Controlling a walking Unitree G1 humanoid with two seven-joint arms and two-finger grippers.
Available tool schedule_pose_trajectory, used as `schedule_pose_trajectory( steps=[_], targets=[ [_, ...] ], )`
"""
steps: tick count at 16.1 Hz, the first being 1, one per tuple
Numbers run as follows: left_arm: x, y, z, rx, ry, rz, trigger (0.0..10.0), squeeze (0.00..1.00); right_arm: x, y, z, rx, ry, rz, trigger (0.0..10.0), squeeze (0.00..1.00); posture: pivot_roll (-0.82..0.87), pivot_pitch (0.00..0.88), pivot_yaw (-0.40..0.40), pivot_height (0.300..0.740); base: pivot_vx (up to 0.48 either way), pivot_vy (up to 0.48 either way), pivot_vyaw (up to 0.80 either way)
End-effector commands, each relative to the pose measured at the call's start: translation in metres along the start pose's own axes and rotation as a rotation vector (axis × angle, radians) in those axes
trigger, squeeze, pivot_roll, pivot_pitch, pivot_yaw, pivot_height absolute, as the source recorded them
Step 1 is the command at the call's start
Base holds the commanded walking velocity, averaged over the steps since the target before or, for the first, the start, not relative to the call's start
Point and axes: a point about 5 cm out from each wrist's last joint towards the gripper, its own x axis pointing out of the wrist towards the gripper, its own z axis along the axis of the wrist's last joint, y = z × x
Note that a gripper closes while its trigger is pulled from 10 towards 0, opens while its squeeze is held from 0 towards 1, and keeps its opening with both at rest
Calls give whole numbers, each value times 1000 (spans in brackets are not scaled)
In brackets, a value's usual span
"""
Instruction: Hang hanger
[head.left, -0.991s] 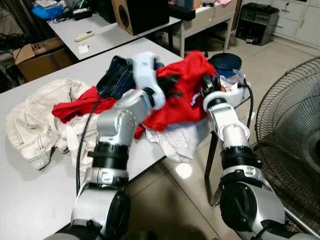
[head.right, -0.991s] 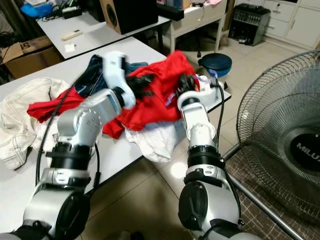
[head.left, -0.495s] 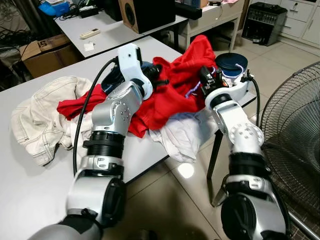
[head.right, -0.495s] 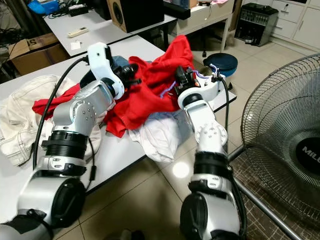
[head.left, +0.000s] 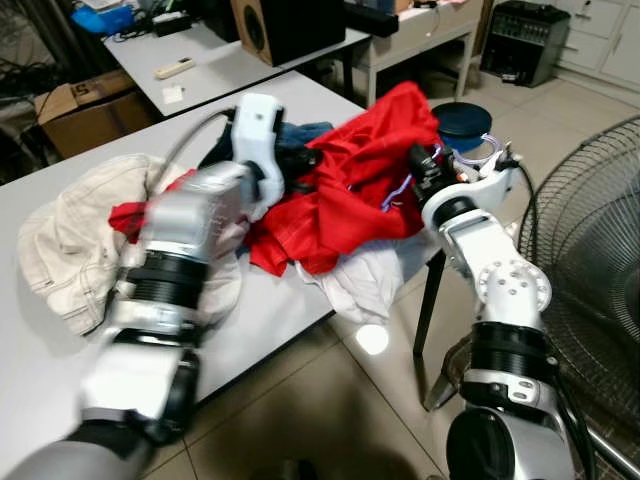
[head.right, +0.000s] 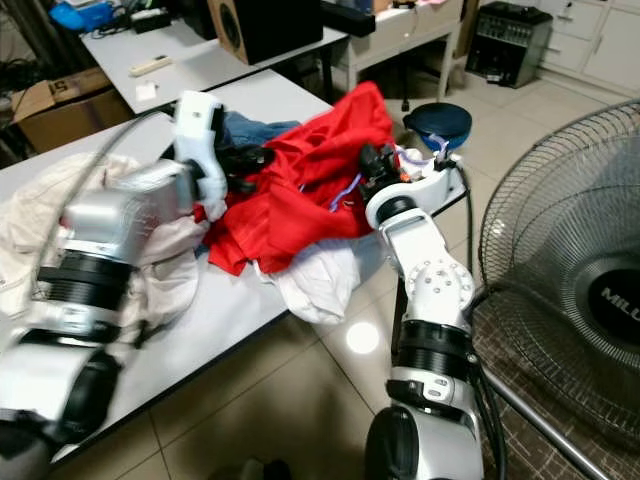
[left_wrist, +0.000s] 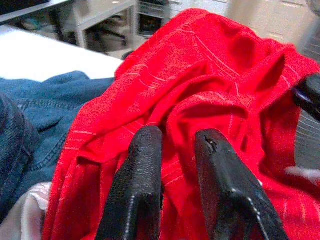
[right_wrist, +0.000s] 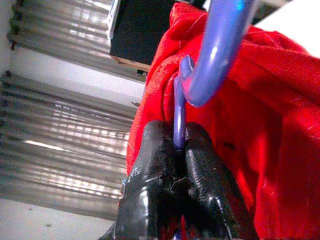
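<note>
On the grey table's near corner: a red shirt (head.left: 370, 170) lay bunched over a pile of clothes, touching blue jeans (left_wrist: 35, 107) behind it and a white garment (head.left: 365, 280) that drooped off the table edge (head.left: 270, 345).
Hanger: a purple hanger (right_wrist: 200, 65) was threaded into the red shirt, with its hook and a thin bar showing in the right wrist view.
Right gripper: the right gripper (right_wrist: 176, 150) was clamped together on the hanger's thin bar, at the shirt's right side.
Left gripper: the left gripper (left_wrist: 172, 150) rested against the shirt's left folds, fingers slightly apart with only red cloth between them.
Left arm: blurred.
Elsewhere: a cream garment (head.left: 70, 230) lay further left; a standing fan (head.right: 570, 270) was to the right.
</note>
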Motion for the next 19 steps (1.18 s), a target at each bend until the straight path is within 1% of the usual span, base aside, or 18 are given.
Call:
schedule_pose_trajectory(
  steps=[1,2,3,4,5,6,7,8,9,10,11,13,14,15,16,17,18,19],
  targets=[
    [-7,5,2,3,4,-31,10000,0,-1,7,-2,-52,24,7,10000,0,-63,0,170,740,0,0,0],
    [-7,5,2,3,4,-31,10000,0,-1,7,-2,-52,24,7,10000,0,-63,0,170,740,0,0,0],
    [-17,11,5,23,-2,-65,10000,0,-4,11,1,-114,37,14,10000,0,-64,0,166,740,0,0,0],
    [-41,29,10,21,-6,-83,10000,0,-12,19,7,-212,67,44,10000,0,-57,0,151,740,0,0,0],
    [-58,43,12,16,-11,-70,10000,0,-17,24,9,-259,86,68,10000,0,-55,0,147,740,0,0,0],
    [-64,50,12,21,-17,-49,10000,0,-19,26,10,-275,94,82,10000,0,-51,0,144,740,0,0,0],
    [-74,62,13,52,-41,21,10000,0,-23,35,10,-310,115,141,10000,0,-50,0,144,740,0,0,0],
    [-82,71,16,80,-68,106,10000,0,-28,48,11,-343,129,208,10000,0,-48,0,142,740,0,0,706],
    [-86,76,17,85,-80,146,10000,0,-31,55,11,-370,137,247,10000,0,-45,0,138,740,0,0,800],
    [-102,88,23,98,-107,226,10000,0,-45,79,12,-424,173,387,10000,0,-40,0,132,740,0,0,800],
    [-110,90,26,102,-121,220,10000,0,-52,89,13,-449,190,451,10000,0,-32,0,125,740,0,0,800],
    [-120,82,31,128,-133,132,10000,0,-68,109,20,-499,208,580,10000,0,-24,0,117,740,0,0,797],
    [-127,82,35,137,-168,128,10000,0,-80,126,27,-512,208,689,10000,0,-20,0,114,740,0,0,788],
    [-130,87,38,122,-187,162,10000,0,-84,135,31,-505,201,740,10000,0,-18,0,111,740,0,0,781],
    [-145,97,53,79,-284,215,10000,0,-92,158,36,-459,187,860,10000,0,-10,0,103,740,0,0,775],
    [-148,98,57,69,-306,216,10000,0,-92,161,36,-452,186,874,10000,0,-10,0,103,740,0,0,775],
    [-155,99,63,57,-345,200,10000,0,-93,163,36,-442,199,892,10000,0,-4,0,96,740,0,0,775],
    [-163,91,67,90,-351,125,10000,0,-92,167,31,-441,226,913,10000,0,16,0,78,740,0,0,775]
  ],
)
